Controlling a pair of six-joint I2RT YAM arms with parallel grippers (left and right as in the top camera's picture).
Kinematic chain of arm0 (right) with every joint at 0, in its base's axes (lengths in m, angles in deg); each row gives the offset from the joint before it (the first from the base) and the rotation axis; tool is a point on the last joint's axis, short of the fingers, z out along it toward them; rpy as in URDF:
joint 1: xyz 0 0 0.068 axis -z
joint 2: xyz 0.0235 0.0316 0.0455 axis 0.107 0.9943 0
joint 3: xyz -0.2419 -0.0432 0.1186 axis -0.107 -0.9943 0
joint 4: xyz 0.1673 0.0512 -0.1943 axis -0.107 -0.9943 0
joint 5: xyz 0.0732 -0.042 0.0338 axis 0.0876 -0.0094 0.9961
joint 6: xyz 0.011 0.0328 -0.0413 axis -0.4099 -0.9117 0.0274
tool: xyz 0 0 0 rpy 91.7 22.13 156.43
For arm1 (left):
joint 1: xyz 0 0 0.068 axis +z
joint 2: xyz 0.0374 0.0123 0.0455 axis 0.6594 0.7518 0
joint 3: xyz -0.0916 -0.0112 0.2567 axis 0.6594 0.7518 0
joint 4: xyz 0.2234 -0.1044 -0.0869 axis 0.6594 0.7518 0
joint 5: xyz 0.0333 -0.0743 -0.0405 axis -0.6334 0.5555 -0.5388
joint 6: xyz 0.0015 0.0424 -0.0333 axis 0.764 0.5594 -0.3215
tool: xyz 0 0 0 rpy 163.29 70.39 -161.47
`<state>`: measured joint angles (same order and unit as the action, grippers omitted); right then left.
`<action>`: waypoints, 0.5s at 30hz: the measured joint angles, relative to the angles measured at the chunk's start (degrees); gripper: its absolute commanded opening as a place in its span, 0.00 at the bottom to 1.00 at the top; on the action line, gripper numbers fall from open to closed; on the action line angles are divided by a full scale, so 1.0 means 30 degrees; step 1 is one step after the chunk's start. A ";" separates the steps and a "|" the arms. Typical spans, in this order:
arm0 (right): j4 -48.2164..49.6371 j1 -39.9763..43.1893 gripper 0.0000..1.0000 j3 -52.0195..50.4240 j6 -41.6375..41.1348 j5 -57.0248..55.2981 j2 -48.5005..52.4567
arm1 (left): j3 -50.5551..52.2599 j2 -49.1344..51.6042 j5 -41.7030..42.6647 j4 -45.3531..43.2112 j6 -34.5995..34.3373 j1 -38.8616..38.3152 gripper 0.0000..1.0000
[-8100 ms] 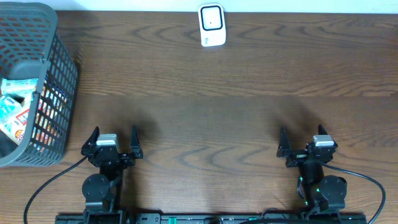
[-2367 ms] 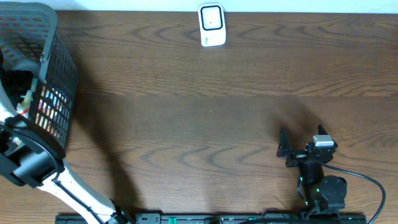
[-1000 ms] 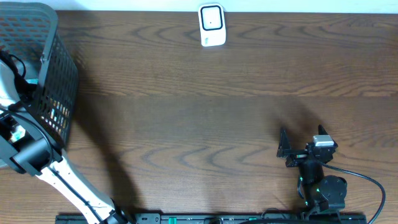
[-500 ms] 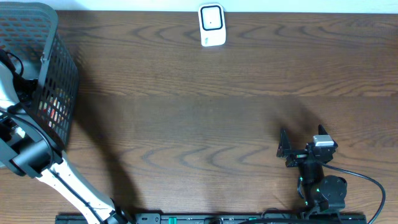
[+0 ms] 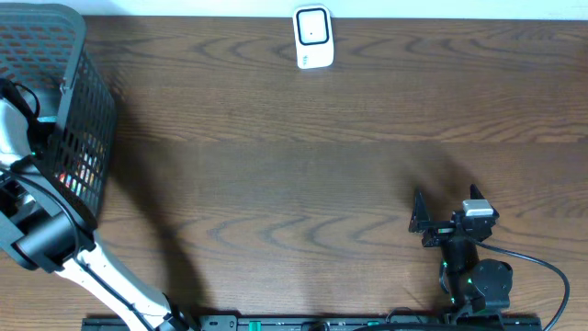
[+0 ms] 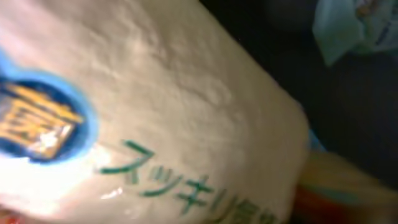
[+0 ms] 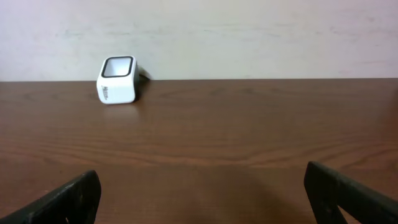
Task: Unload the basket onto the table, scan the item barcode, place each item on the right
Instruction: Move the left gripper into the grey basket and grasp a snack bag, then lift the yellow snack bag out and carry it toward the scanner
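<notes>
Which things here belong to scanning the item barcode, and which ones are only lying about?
Belong to the job:
- white scanner
- cream packet with green writing
- dark mesh basket of packets

Only lying about:
- pale blue packet beside the cream one
- right pincer, open and idle
</notes>
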<state>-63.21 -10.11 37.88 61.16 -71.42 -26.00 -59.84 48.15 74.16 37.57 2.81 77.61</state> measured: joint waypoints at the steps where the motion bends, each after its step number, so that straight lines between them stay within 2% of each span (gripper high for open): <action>1: 0.0000 0.0000 0.99 0.0000 0.0000 0.0007 0.0000 | 0.0000 -0.0109 -0.0022 0.0080 0.0146 -0.0007 0.07; 10: 0.0000 0.0000 0.99 0.0000 0.0000 0.0007 0.0000 | 0.0000 -0.0481 -0.0007 0.0102 0.2084 0.0007 0.07; 15: 0.0000 0.0000 0.99 0.0000 0.0000 0.0007 0.0000 | 0.0619 -0.2331 0.0328 -0.1086 0.2492 -0.0007 0.07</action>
<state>-63.21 -10.11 37.88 61.16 -71.40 -26.00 -57.98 41.16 75.14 34.32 10.29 77.59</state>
